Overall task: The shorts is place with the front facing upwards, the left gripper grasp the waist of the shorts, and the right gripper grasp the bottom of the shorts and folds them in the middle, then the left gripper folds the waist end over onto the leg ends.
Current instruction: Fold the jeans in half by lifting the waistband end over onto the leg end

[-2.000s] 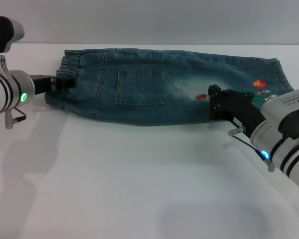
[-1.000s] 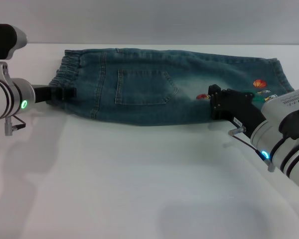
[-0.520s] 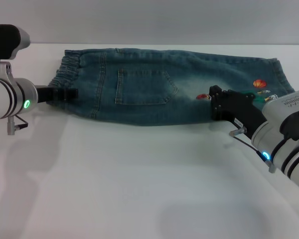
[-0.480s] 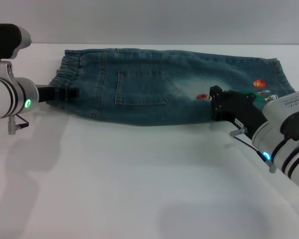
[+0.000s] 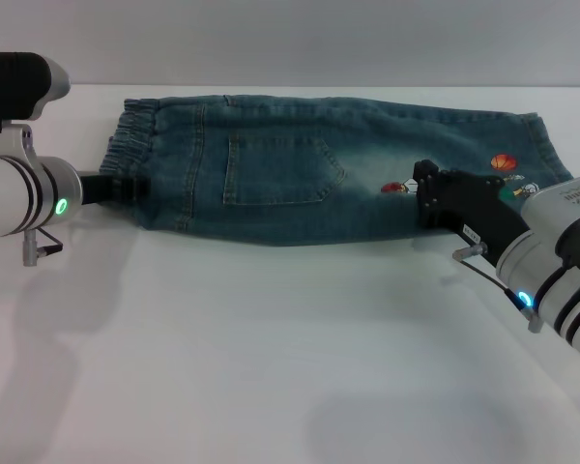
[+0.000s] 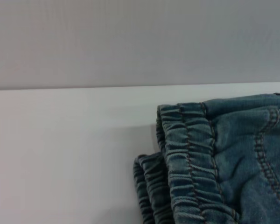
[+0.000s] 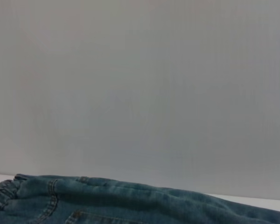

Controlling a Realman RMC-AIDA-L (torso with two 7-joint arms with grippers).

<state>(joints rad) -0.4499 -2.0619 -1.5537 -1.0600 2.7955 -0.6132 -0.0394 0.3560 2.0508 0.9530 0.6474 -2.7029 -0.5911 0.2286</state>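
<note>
Shorts (image 5: 329, 164) lie lengthwise on the white table (image 5: 271, 367), already doubled along their length, one leg on the other; a single patch pocket (image 5: 275, 169) faces up. That first fold appears done. The second, carrying the waist (image 5: 126, 145) over onto the leg ends (image 5: 546, 145), is judged not yet begun: waist and hems lie well apart at opposite ends.

The left gripper (image 5: 124, 188) sits low at the near corner of the waist, touching the denim; whether its fingers are closed on the band cannot be told. The right gripper (image 5: 425, 193) rests over the near edge of the leg, short of the hems; its finger state likewise cannot be told.

Markings: a small orange emblem (image 5: 503, 162) near the hem. No legible writing or brand.
</note>
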